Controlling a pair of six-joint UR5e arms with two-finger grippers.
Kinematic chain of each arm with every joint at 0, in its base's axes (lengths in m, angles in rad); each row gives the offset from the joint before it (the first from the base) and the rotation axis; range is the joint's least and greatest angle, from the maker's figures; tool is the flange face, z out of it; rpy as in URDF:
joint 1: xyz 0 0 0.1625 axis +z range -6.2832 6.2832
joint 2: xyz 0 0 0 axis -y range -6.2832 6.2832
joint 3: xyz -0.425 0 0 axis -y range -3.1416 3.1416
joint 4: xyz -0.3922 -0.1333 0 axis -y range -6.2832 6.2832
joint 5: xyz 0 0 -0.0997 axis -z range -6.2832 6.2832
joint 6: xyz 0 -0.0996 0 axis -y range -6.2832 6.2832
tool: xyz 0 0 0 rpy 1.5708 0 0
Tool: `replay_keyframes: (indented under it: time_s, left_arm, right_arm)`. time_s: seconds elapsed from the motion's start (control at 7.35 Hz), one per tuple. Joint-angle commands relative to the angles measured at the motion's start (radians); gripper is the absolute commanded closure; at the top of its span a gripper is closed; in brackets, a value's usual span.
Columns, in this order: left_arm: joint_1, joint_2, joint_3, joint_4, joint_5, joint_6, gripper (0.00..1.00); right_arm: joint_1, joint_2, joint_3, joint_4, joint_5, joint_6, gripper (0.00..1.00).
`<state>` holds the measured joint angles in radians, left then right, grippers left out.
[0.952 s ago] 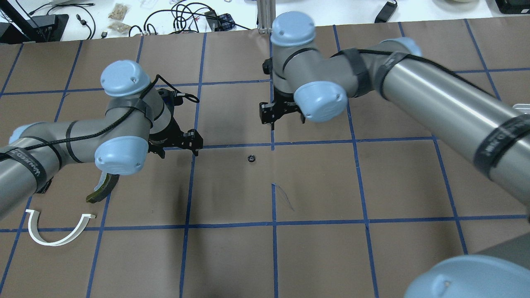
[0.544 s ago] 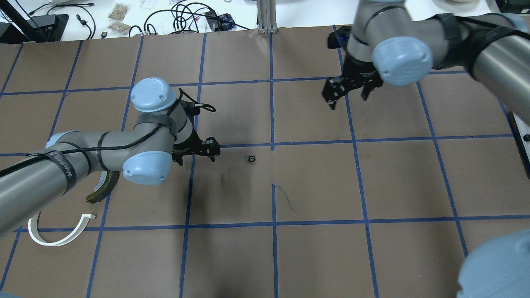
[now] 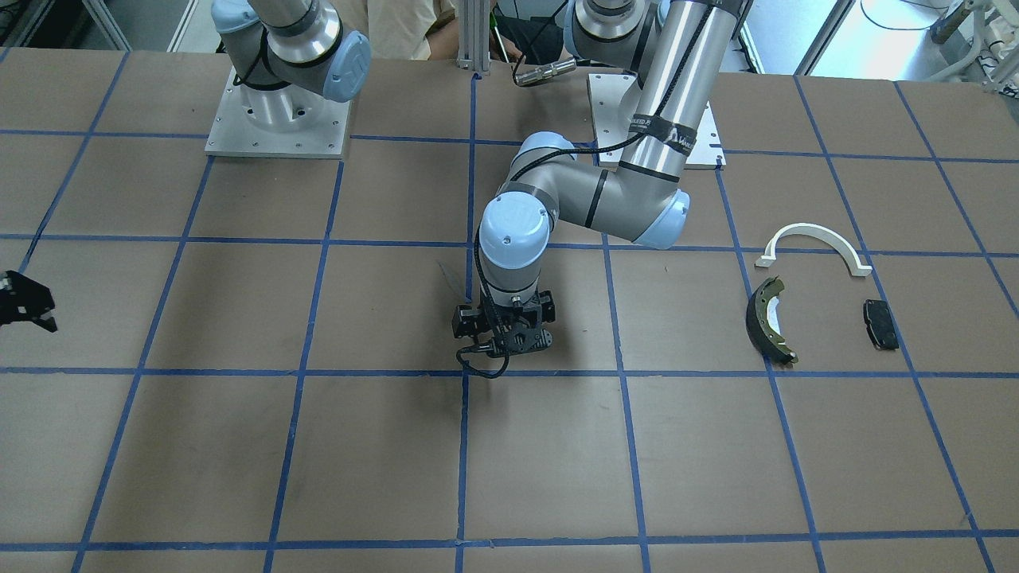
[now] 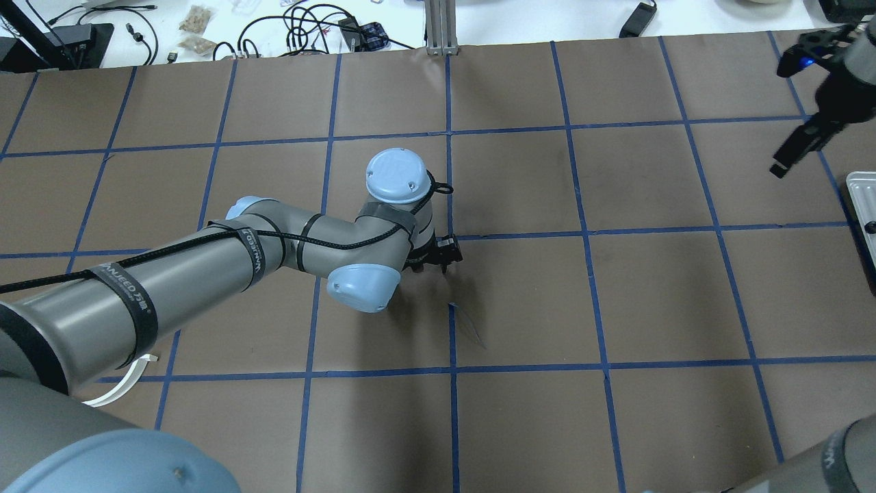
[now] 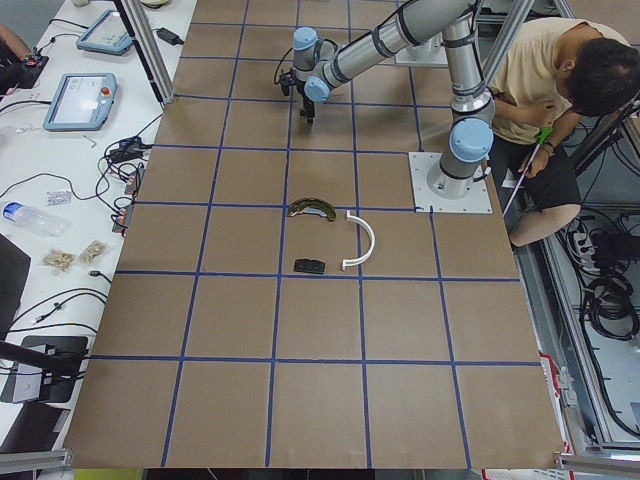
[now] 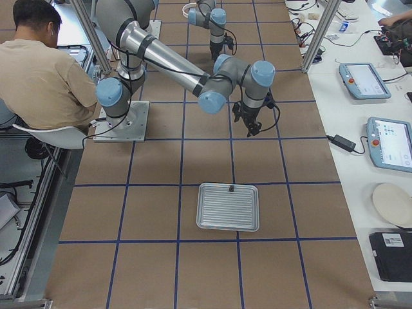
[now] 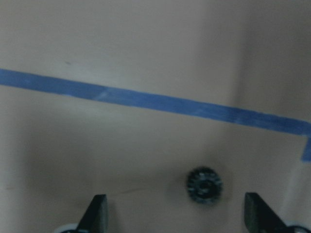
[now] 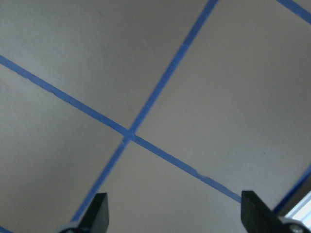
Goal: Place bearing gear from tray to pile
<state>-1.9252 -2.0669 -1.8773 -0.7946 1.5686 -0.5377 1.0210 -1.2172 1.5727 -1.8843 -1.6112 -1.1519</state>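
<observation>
The bearing gear (image 7: pixel 205 185) is a small black toothed ring lying on the brown paper near a blue tape line. My left gripper (image 7: pixel 176 213) is open just above it, and the gear lies between the fingers, nearer the right one. In the overhead view the left gripper (image 4: pixel 438 259) hides the gear. The pile lies apart to my left: a white half-ring bracket (image 3: pixel 812 239), a dark brake shoe (image 3: pixel 767 318) and a black pad (image 3: pixel 880 323). My right gripper (image 8: pixel 176 213) is open and empty, near the metal tray (image 6: pixel 228 207).
The table is covered in brown paper with a blue tape grid. The tray's edge (image 4: pixel 864 219) shows at the overhead view's right side. Cables and small items lie beyond the far table edge. A seated person (image 5: pixel 560 90) is behind the robot bases.
My left gripper has moved right from near the pile to over the gear, which it now hides from above. My right arm has swung away to the far right, toward the tray.
</observation>
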Motion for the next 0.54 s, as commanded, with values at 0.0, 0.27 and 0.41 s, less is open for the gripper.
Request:
replay_keyframes:
  time_s: [0.0,0.27,0.41]
  left_arm:
    - [-0.002,0.01,0.007,0.023,0.013,0.022,0.0]
    - [-0.002,-0.001,0.009,0.052,0.014,0.025,0.0]
    - [0.0,-0.004,0.004,0.054,0.014,0.025,0.0]
  right_arm:
    - [-0.161,0.069,0.001,-0.094,-0.004,-0.339,0.02]
    - [-0.228,0.149,0.001,-0.198,-0.004,-0.657,0.02]
    - [-0.252,0.183,0.001,-0.235,0.004,-0.809,0.02]
